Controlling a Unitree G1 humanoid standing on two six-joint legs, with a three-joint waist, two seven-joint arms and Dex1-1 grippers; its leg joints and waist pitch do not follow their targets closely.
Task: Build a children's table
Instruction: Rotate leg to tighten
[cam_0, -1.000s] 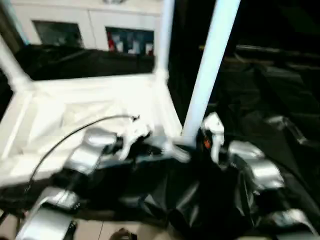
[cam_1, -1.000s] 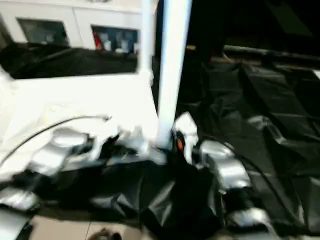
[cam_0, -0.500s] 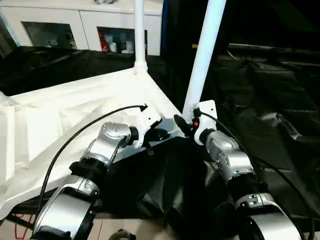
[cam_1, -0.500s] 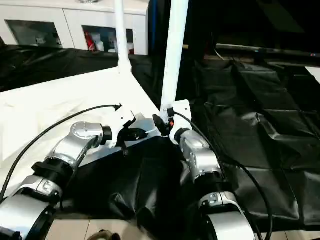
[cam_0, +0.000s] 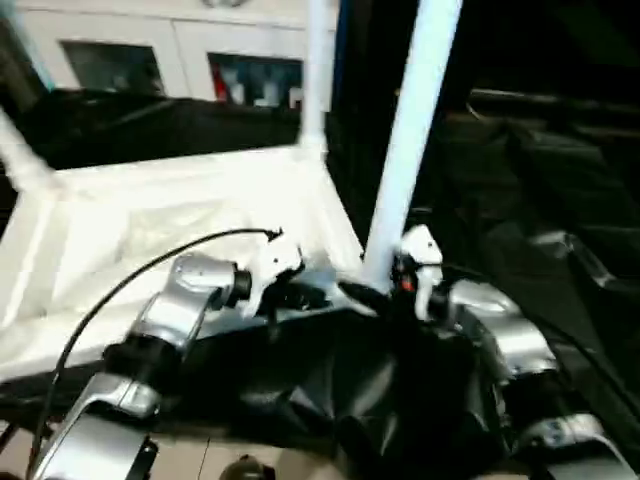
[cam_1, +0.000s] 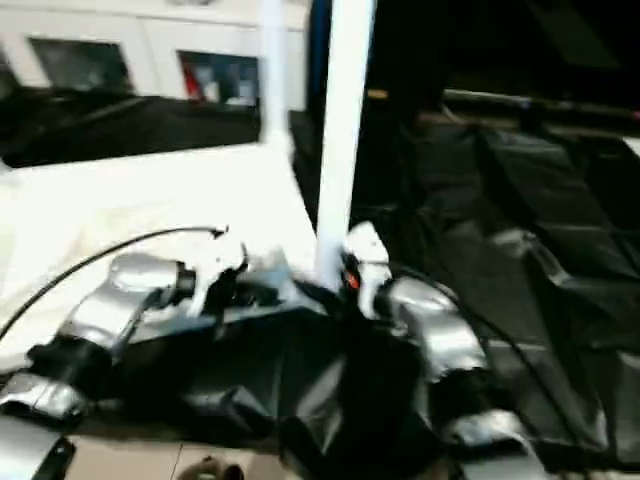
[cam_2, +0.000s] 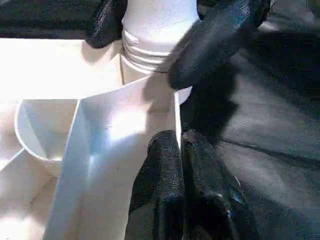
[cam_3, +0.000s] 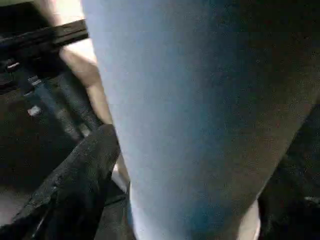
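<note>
Here the left gripper (cam_2: 182, 165) has its two fingers pressed together, tips against the near edge of the upturned tabletop (cam_0: 150, 230), just beside the corner socket. In that socket stands the nearest leg (cam_0: 405, 150), upright. The right gripper (cam_2: 165, 37) reaches around the leg's base, its fingers (cam_2: 217, 37) set apart on either side. Farther back another leg (cam_0: 315, 75) rises from the far corner, before a white cabinet (cam_0: 160, 55).

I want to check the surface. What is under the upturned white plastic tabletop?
Black plastic sheeting lies beneath the white plastic tabletop and spreads out beside it. What is under the sheeting is covered and cannot be seen.
</note>
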